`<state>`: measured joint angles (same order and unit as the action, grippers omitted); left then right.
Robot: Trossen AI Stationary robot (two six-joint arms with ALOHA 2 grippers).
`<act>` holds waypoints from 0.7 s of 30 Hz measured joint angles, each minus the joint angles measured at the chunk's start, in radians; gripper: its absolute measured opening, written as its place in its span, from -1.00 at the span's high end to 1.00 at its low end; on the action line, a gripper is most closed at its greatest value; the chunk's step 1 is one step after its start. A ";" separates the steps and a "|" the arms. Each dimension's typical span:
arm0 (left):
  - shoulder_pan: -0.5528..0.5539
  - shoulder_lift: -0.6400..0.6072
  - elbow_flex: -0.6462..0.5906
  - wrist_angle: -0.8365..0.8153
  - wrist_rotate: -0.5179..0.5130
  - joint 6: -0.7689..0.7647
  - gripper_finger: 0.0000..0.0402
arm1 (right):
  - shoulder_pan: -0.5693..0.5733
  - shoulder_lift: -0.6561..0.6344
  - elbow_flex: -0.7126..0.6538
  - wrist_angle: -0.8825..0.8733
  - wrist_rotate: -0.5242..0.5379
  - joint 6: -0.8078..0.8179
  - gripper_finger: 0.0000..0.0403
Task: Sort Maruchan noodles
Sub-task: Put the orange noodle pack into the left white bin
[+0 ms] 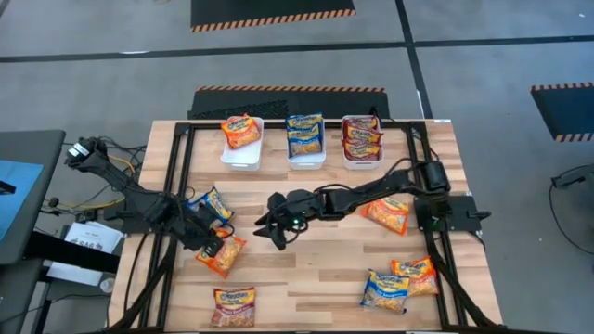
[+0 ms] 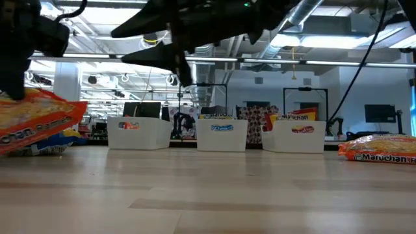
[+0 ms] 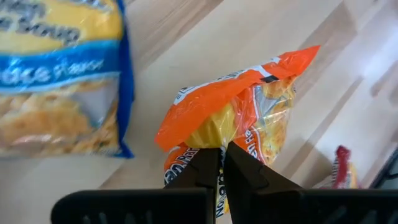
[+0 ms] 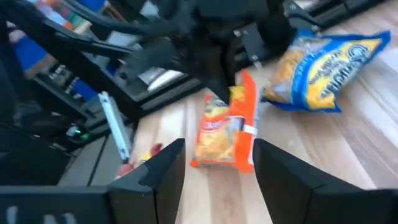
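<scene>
My left gripper [image 3: 222,152] is shut on an orange Maruchan noodle packet [image 1: 223,256] at the table's left near side; the low view shows that packet [image 2: 32,120] tilted. A blue-and-yellow packet [image 1: 213,202] lies flat just beyond it. My right gripper [image 4: 214,155] reaches to the table's middle [image 1: 269,228], open, pointing toward the left arm and the hanging orange packet [image 4: 225,130], with nothing between its fingers. My left gripper pinches the orange packet's upper end [image 3: 214,127] between its two fingers, where the wrapper bunches up. The fingers slant down from above. The packet hangs tilted below them [image 4: 227,134]; whether its lower end touches the table I cannot tell.
Three white bins stand along the far edge, holding orange [image 1: 241,139], blue [image 1: 304,137] and dark red [image 1: 361,139] packets. Loose packets lie at right [image 1: 388,213], near right [image 1: 385,289] [image 1: 415,273] and near left [image 1: 234,306]. Black frame rails [image 1: 176,186] border the table.
</scene>
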<state>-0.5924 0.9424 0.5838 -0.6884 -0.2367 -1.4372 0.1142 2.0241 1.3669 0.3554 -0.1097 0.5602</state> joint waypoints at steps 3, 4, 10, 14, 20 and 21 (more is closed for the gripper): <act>0.029 0.000 0.000 0.034 0.000 0.053 1.00 | -0.001 0.053 0.053 0.016 0.000 -0.001 -0.05; 0.038 0.000 0.000 0.044 0.001 0.069 1.00 | -0.001 0.061 0.063 0.004 0.000 0.000 -0.05; 0.081 0.000 0.001 0.090 0.013 0.138 1.00 | -0.012 0.130 0.136 -0.011 -0.028 0.021 -0.05; 0.095 0.000 0.001 0.117 0.016 0.166 1.00 | -0.021 0.150 0.157 0.002 -0.012 0.019 -0.05; 0.115 0.000 0.001 0.163 0.016 0.199 1.00 | -0.034 0.191 0.163 -0.009 -0.025 0.070 -0.05; 0.118 0.000 0.001 0.167 0.016 0.199 1.00 | -0.034 0.198 0.164 -0.002 -0.026 0.078 -0.05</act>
<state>-0.4743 0.9427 0.5846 -0.5214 -0.2211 -1.2377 0.0803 2.2223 1.5305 0.3534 -0.1352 0.6386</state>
